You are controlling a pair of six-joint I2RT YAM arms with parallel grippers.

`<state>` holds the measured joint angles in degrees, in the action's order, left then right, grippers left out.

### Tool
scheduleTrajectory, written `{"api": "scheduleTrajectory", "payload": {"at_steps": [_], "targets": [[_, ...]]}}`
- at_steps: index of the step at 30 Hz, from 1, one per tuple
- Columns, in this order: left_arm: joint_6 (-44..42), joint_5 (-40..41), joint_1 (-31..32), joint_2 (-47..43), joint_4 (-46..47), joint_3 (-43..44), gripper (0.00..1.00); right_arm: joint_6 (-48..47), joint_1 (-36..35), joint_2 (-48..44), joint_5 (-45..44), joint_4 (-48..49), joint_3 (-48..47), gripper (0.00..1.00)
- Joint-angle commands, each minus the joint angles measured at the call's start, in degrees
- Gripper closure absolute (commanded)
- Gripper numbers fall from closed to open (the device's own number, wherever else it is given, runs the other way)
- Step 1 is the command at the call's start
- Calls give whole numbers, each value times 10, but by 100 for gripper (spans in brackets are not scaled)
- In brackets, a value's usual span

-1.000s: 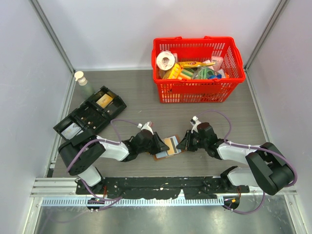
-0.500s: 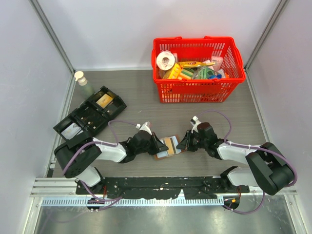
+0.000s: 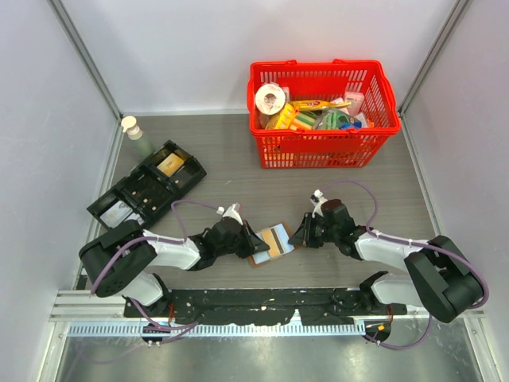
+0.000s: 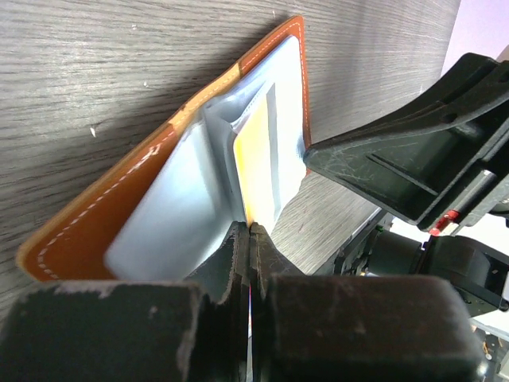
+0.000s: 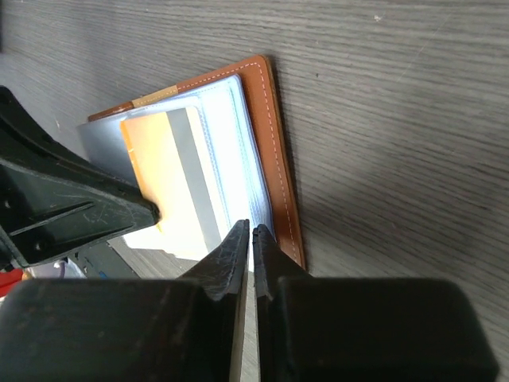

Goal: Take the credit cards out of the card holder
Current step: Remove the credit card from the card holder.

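Card holder (image 3: 271,243) lies open on the table (image 3: 238,171), between both arms. Left gripper (image 4: 248,232) is closed to a slit at the edge of the orange card (image 4: 256,159); whether it nips card or sleeve, I can't tell. Right gripper (image 5: 249,232) is closed at the leather rim. My read: light, floppy, slick sleeves, so pinch the stiff card's exposed edge.

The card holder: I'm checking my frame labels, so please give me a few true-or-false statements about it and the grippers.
1. The card holder is folded shut. False: it lies open on the table.
2. An orange card shows in its clear sleeve. True.
3. Both grippers are wide open. False: the left gripper and the right gripper have their fingers closed, at opposite edges of the holder.
4. The holder lies between the two grippers. True.
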<state>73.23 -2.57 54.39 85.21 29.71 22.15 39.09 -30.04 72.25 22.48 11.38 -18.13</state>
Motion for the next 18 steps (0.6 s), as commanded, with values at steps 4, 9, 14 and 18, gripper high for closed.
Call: {"api": "scheduleTrajectory", "payload": {"at_steps": [4,9,14,18], "targets": [[-15,5,3,5,-7,17,100,-3,-4,-31,54,26,-51,85],[-17,4,3,7,-8,21,100,9,-12,17,79,84,-66,85],[-17,5,2,7,-8,21,100,24,-12,66,81,135,-54,85],[-14,7,3,7,-8,21,100,29,-12,92,74,160,-34,86]]}}
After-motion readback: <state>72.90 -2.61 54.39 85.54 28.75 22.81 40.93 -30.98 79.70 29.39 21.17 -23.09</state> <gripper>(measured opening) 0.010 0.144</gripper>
